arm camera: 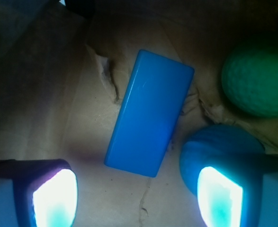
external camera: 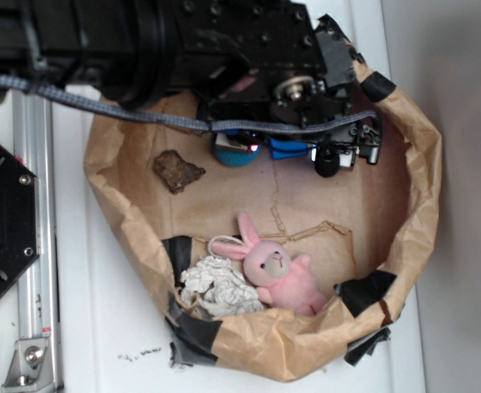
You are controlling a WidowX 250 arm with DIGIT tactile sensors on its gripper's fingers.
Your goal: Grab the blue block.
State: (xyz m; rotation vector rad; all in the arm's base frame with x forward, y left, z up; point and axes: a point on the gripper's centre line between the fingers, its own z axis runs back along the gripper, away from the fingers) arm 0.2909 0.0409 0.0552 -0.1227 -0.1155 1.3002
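We see the blue block (arm camera: 149,114) as a flat, smooth, bright-blue slab with rounded corners, lying tilted on crumpled brown paper. In the wrist view it sits between our two fingers (arm camera: 53,197), ahead of their tips and untouched by either. The gripper (arm camera: 136,201) stands wide apart with nothing in its grasp.

The block lies on the floor of a taped brown paper bag (external camera: 424,164) with its sides rolled down, near the far wall, mostly hidden under the arm in the exterior view. The bag also holds a teal-blue dimpled ball (arm camera: 214,151) just beside the block, directly at our right-hand finger, and a green dimpled ball (arm camera: 257,80) a little beyond it. Farther off in the bag are a brown rock-like lump (external camera: 177,171), a pink plush rabbit (external camera: 277,268) and a white knotted rag (external camera: 218,288).
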